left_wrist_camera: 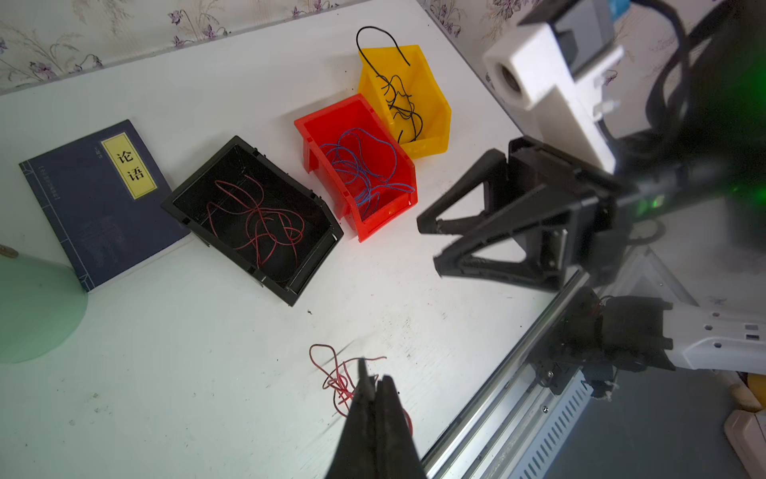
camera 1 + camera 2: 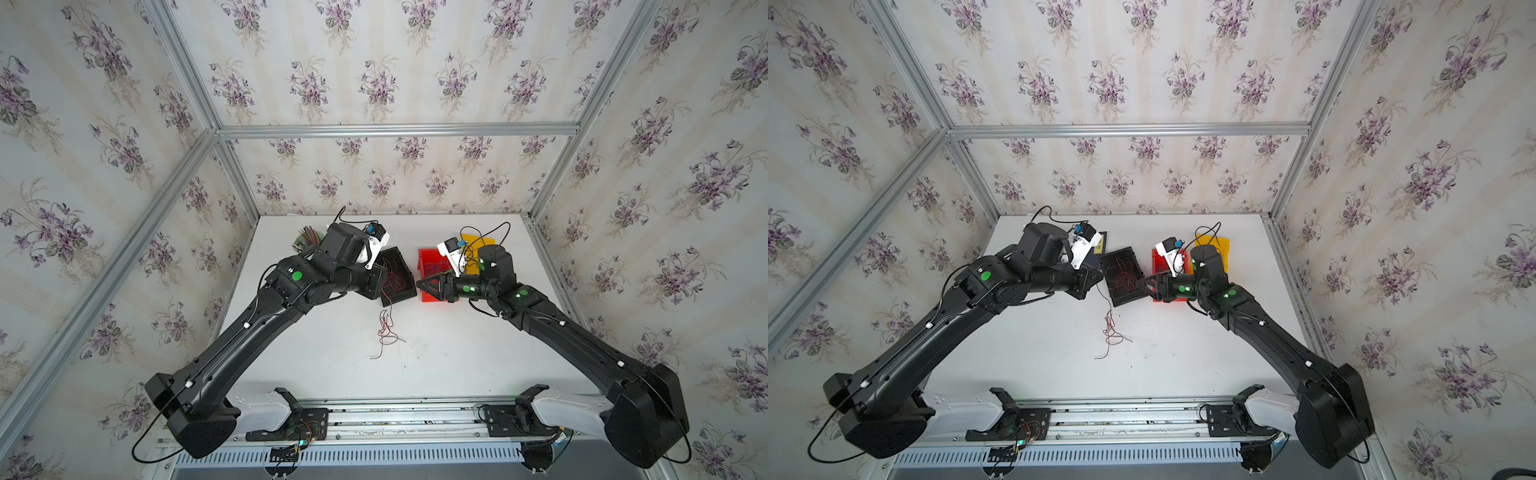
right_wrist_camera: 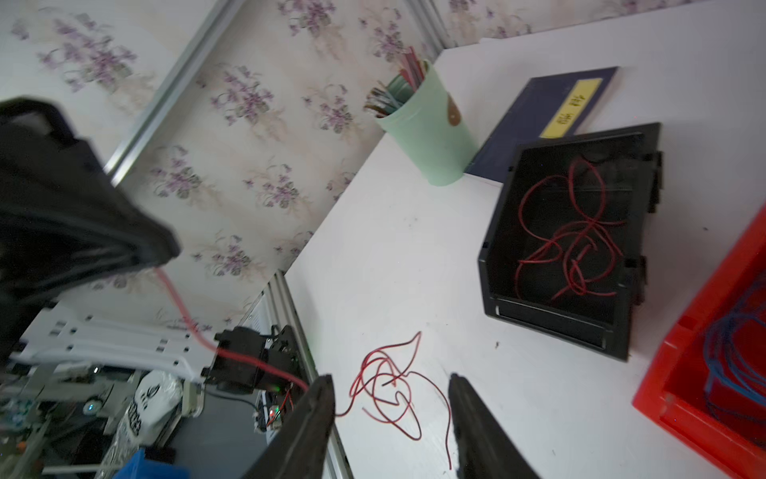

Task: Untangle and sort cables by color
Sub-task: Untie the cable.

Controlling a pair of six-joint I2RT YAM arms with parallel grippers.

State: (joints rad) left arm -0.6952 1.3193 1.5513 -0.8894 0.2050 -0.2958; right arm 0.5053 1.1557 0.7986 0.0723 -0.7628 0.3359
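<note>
while three bins (image 1: 309, 141) hold cables (image 3: 580, 227), one book (image 1: 95, 207), one cup (image 3: 431, 137)

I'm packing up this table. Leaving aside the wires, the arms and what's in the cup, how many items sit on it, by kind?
Bins: 3 (black bin, red bin, yellow bin)
Book: 1
Cup: 1
Total: 5

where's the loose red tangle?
Red tangle lies on the table in both top views, robot-side of the black bin; one strand runs into the left gripper.
</note>
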